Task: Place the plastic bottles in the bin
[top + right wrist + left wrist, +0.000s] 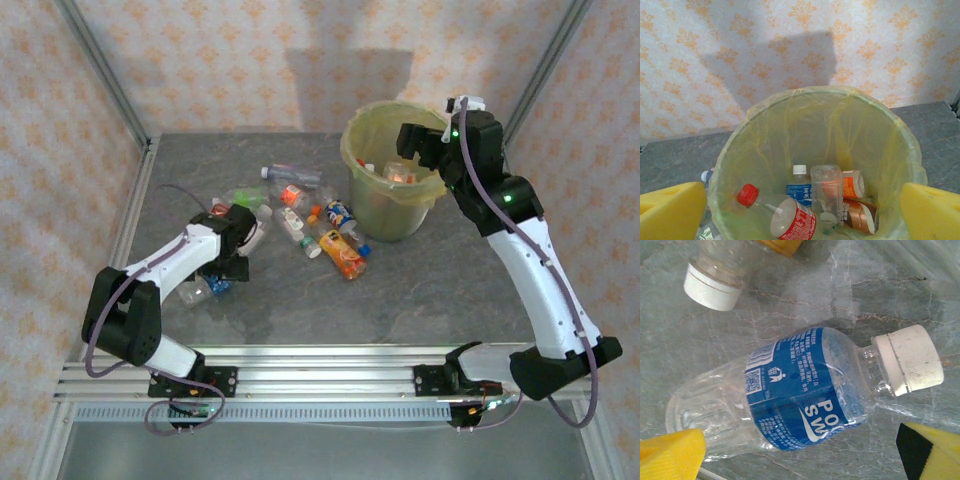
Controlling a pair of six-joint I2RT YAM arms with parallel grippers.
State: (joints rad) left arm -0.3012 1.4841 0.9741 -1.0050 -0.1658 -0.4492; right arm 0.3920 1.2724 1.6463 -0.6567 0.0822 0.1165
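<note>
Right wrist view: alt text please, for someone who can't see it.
A round bin lined with a yellow-green bag holds several crushed plastic bottles, including a red-capped bottle. The open right gripper looks down into it, empty, yellow pads at the lower corners.

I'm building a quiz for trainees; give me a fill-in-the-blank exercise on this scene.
1. The bottle lying under the left gripper has a ____ label.
2. Its cap is ____.
3. The right gripper hovers over the ____, lined with a yellow-green bag.
4. Inside, the red-labelled bottle has a ____ cap.
Missing: blue; white; bin; red.
</note>
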